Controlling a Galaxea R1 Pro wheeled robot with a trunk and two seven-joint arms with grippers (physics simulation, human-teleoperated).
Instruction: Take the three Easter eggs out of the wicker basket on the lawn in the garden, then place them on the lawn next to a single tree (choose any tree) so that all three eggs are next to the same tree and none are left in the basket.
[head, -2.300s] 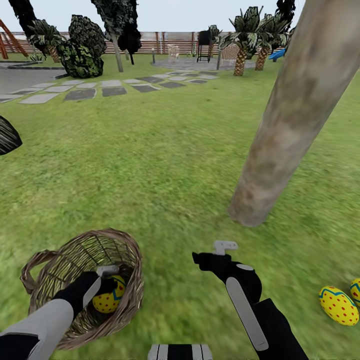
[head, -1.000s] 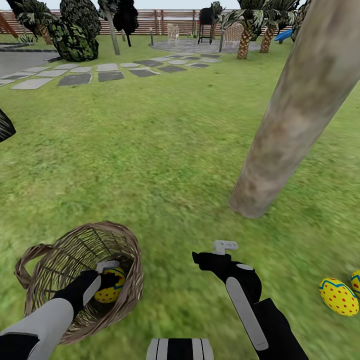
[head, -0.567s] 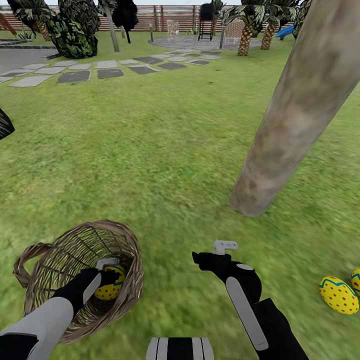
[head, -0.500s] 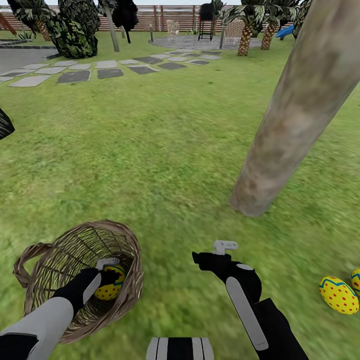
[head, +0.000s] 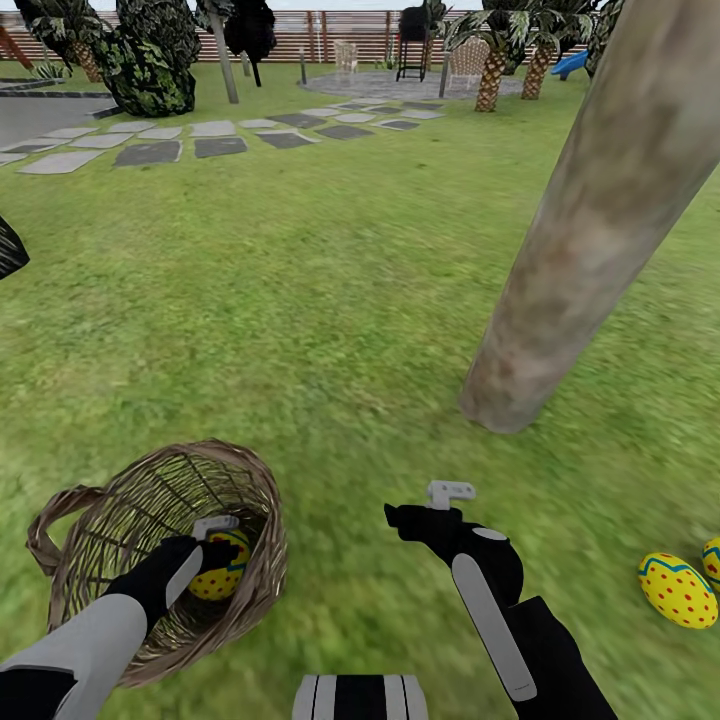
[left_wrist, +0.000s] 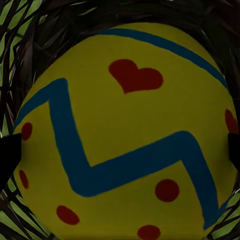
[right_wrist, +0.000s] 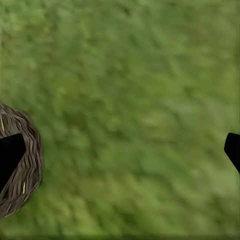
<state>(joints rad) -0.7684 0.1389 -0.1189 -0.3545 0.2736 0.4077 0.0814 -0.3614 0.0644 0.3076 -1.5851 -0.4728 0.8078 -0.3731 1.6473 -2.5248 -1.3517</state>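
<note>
The wicker basket lies tipped on the lawn at lower left. One yellow Easter egg with red dots and a blue zigzag rests inside it. My left gripper reaches into the basket, open, its fingers on either side of that egg. Two more eggs lie on the grass at the far right, one whole and one cut by the frame edge, near the tree trunk. My right gripper hovers open over bare grass, with nothing in it.
The basket's rim shows beside my right gripper. A grey stepping-stone path runs across the far lawn. Dark bushes, palms and a slat fence stand behind it. Open grass lies between basket and trunk.
The head view has tipped slightly downward since the earliest frame. Over the last second neither arm, the basket nor the eggs have moved.
</note>
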